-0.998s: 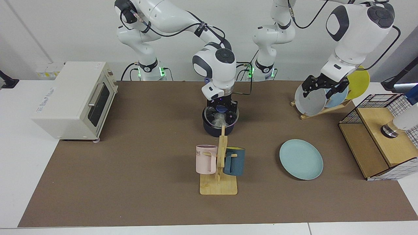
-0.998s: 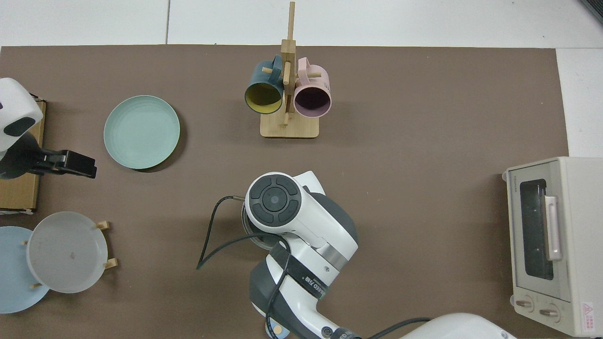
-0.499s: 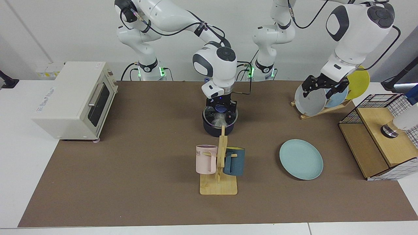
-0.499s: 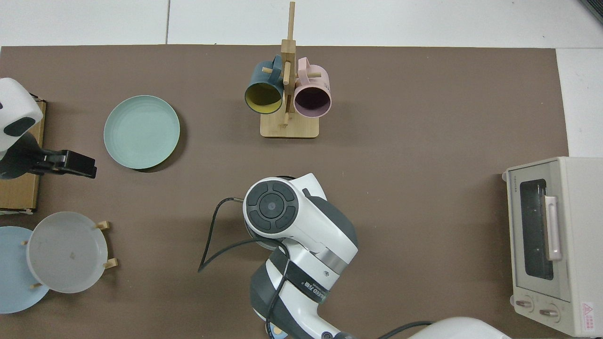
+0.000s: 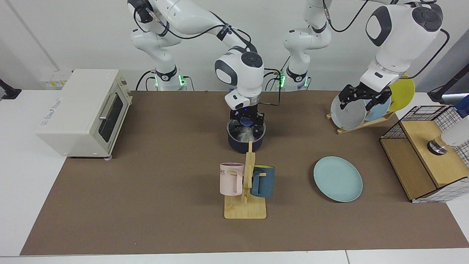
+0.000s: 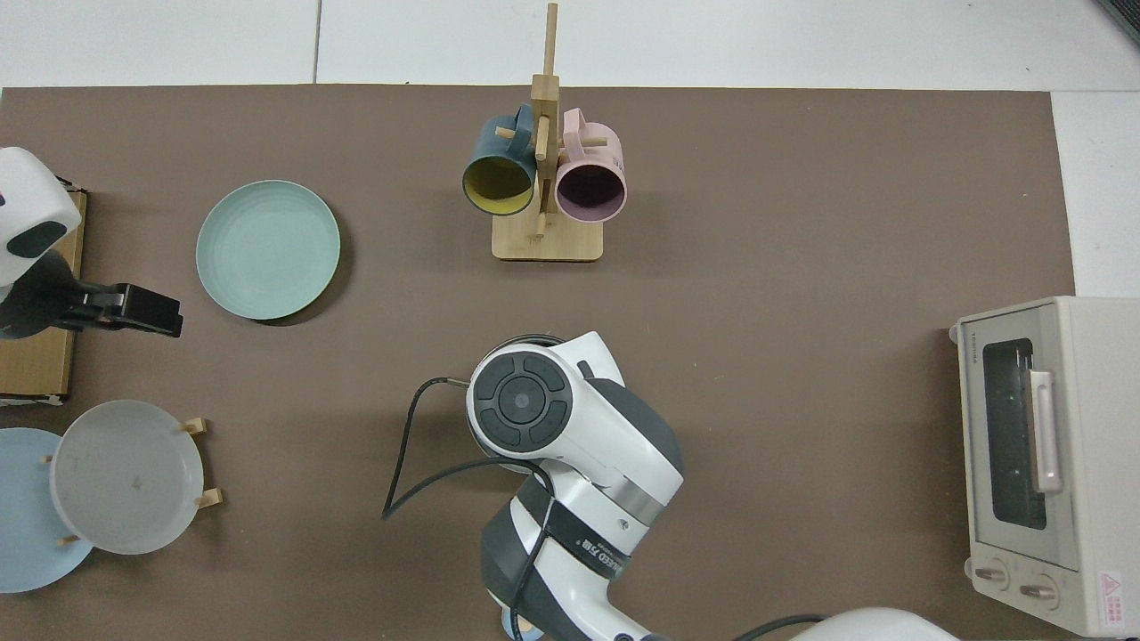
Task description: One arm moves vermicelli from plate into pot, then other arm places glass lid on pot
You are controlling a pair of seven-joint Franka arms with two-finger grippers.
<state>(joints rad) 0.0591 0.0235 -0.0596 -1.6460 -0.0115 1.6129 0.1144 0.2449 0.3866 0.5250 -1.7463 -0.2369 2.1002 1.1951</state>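
Pot, mid-desk toward the robots' edge: glass lid seated on it, whitish vermicelli visible inside. Right gripper closed on the knob. Plate bare. Left gripper waits by the plate rack; it is open.

A brown mat covers most of the white table. On it stands a wooden mug rack with a pink mug hung on one side and a dark blue mug on the other. A cream toaster oven sits at one end of the mat, its glass door shut. Toward the other end, a wooden plate rack holds a grey plate, a light blue plate and a yellow plate on edge. Beside it sits a wooden box with a wire grid frame; something metal, perhaps a cup, rests on top.
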